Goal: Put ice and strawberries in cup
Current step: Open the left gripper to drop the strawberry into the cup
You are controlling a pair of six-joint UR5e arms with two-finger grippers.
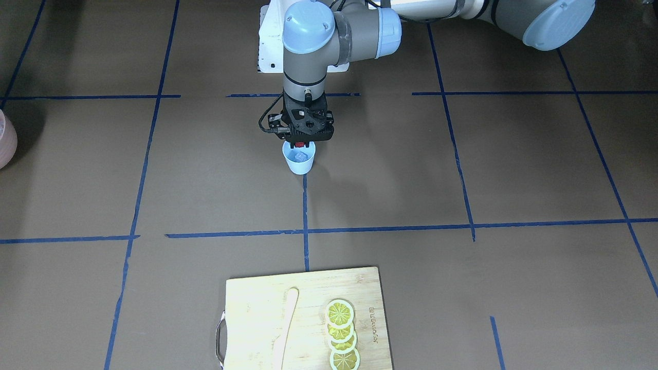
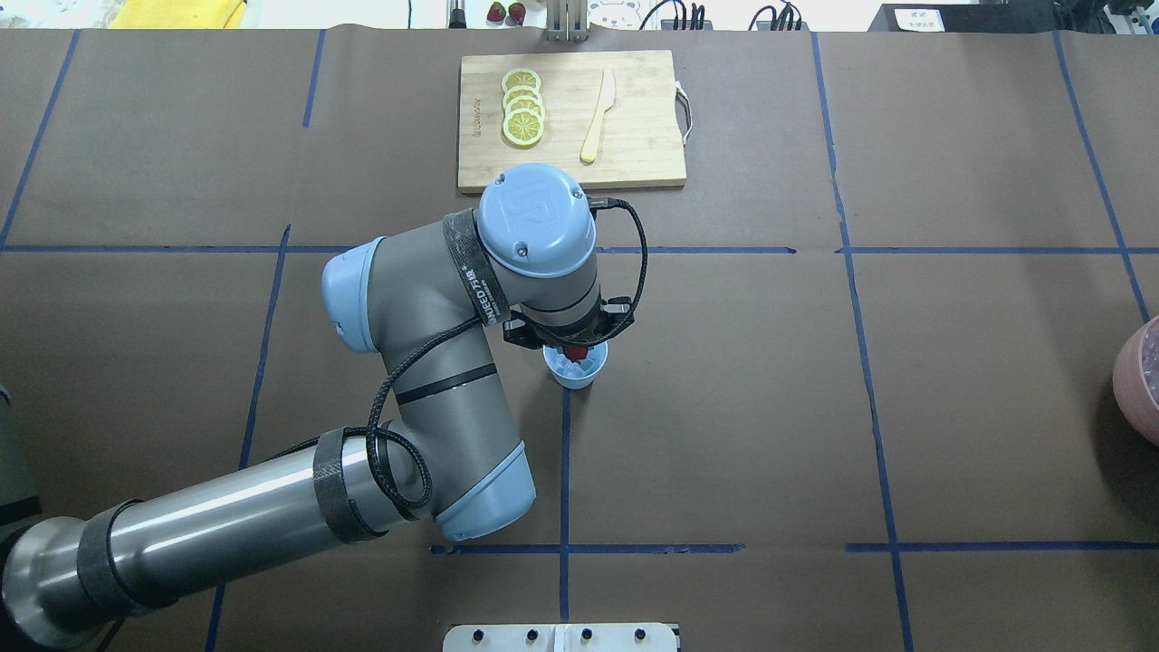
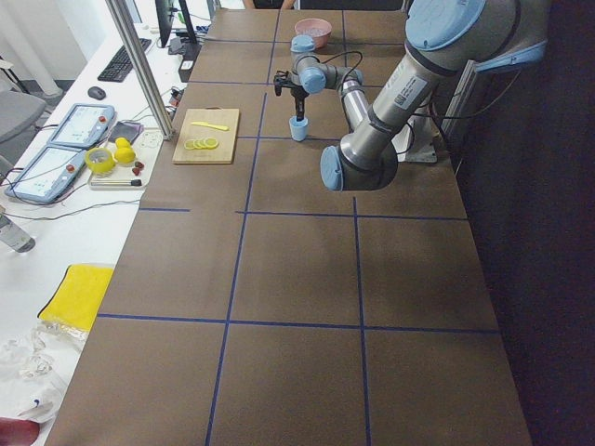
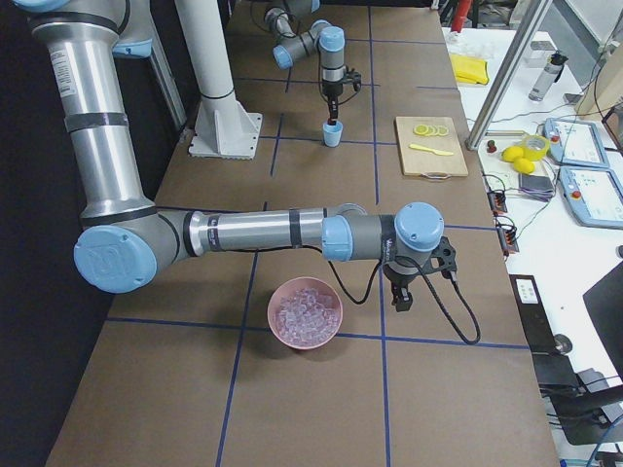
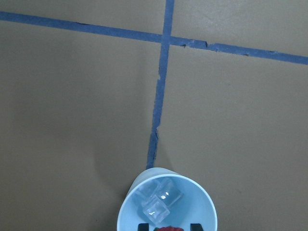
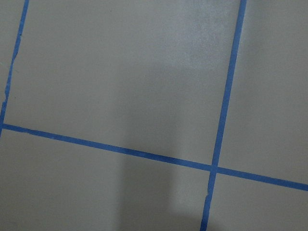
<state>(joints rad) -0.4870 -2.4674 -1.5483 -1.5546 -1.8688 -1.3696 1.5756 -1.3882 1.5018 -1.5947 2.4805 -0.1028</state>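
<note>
Hovering over pale-blue tapered cup (image 1: 298, 164), left pincer (image 2: 570, 349) pinching small dark-red strawberry (image 5: 166, 228) by sides; likely soft, bruisable, light; right pincer (image 4: 402, 294) opening: cannot tell.

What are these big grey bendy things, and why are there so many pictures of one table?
Those are two robot arms. Each ends in a two-finger gripper, like a pinching hand. Six cameras took the pictures: one faces the robot, one looks over its shoulders, two stand at either end of the table, and one rides on each wrist. The left gripper hangs over the blue cup, pinching a red strawberry. The cup already holds ice cubes. The right gripper hangs near a pink bowl of spare ice; I cannot tell if it is open. Farther off lies a wooden board with lemon slices and a wooden knife.
</note>
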